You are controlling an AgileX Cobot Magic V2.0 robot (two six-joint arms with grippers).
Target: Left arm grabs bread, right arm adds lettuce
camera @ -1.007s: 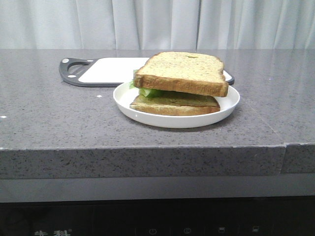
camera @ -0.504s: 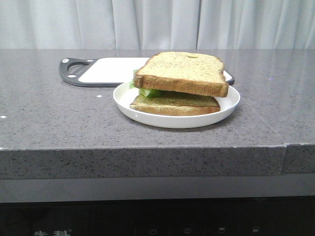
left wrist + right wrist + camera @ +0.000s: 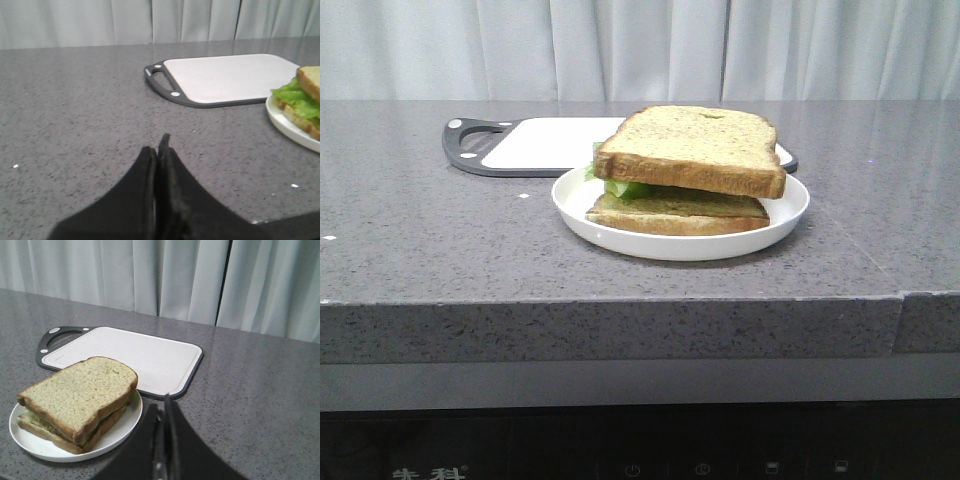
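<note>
1. One grey speckled counter (image 3: 440,240), stepped at its near right edge; pale curtains (image 3: 620,45) hang behind it.
2. One white cutting board (image 3: 550,143) with a dark rim and a handle at its left end, lying flat on the far side of the counter, just behind the plate.
3. One white round plate (image 3: 620,230), near centre of the counter, carrying the stacked sandwich.
4. Bread slices: two counted. The thick speckled bread (image 3: 695,148) sits on top, small dent in its upper face, overhanging slightly to the right. One thinner slice (image 3: 670,215) lies flat on the plate beneath.
5. One lettuce (image 3: 625,187) leaf, bright green and crinkly, between the two slices, showing at the left side of the stack; in the left wrist view it spills out toward the board.
6. Grippers: two counted, neither visible from the front. The left gripper (image 3: 159,150) has its two dark wedge fingers pressed together, nothing between them, poised over bare counter left of the plate, well apart from it.
7. The right gripper (image 3: 164,412) likewise has its fingers together and empty, to the right of the plate, apart from the bread.
</note>
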